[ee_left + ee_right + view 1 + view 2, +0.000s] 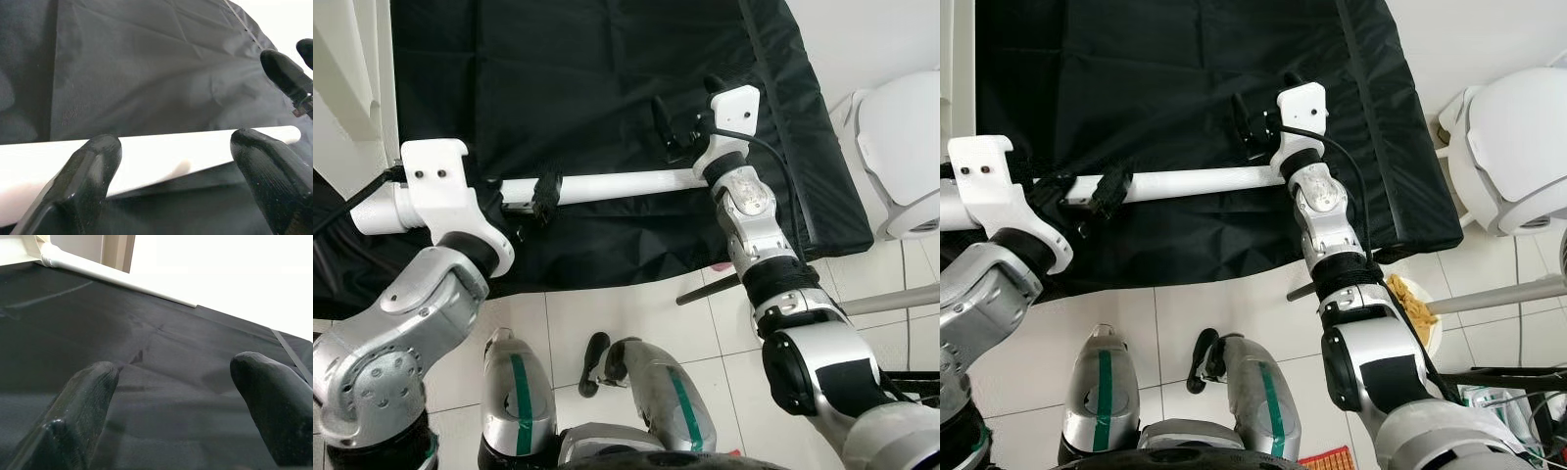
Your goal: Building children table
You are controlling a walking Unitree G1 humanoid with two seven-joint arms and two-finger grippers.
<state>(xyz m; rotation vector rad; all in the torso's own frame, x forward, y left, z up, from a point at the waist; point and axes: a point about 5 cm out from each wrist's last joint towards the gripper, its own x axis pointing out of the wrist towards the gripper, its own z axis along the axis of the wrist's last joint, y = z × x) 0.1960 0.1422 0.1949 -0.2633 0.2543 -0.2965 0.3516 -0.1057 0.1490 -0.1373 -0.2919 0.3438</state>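
The white table leg (617, 184), a long round tube, lies level above the black cloth (587, 78) that covers the worktop, running crosswise between the two arms. The left gripper (546, 196) is at the tube's left part; in the left wrist view its two black fingers (88, 171) stand apart with the white tube passing behind them, and whether they press it I cannot tell. The tube's far end (292, 133) reaches toward the right gripper (668, 132), whose fingertips show at the edge of that view. The right gripper sits just beyond the tube's right end, over the cloth, its fingers (83, 406) spread with nothing between them. Another white table leg runs partway along the cloth on the far side. Below, on the tiled floor (607, 323), are the robot's legs (517, 392) and a white round object (1518, 147) at right.
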